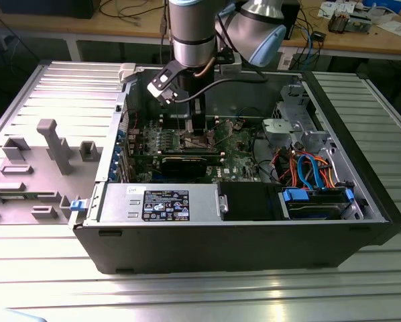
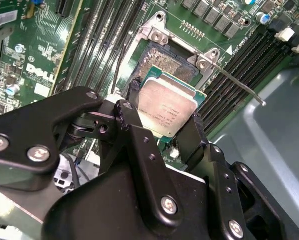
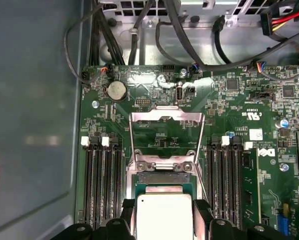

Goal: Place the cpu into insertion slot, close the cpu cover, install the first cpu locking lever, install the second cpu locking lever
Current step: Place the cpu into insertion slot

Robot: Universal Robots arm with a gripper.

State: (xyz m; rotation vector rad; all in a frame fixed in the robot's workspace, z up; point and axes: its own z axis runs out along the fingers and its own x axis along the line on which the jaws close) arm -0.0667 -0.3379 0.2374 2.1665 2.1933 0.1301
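Ok so the cpu point(image 2: 169, 102) is gripped by two opposite edges in the end effector point(image 2: 163, 112), metal top up, and is held just above the insertion slot point(image 2: 172, 62), which is seen slightly ahead of it. Edges look roughly squared to the rim, so probably not seated yet. The cpu cover point(image 3: 164, 116) is swung back open, leaving the contact field exposed. Memory slots point(image 3: 102, 180) are packed close on both sides.
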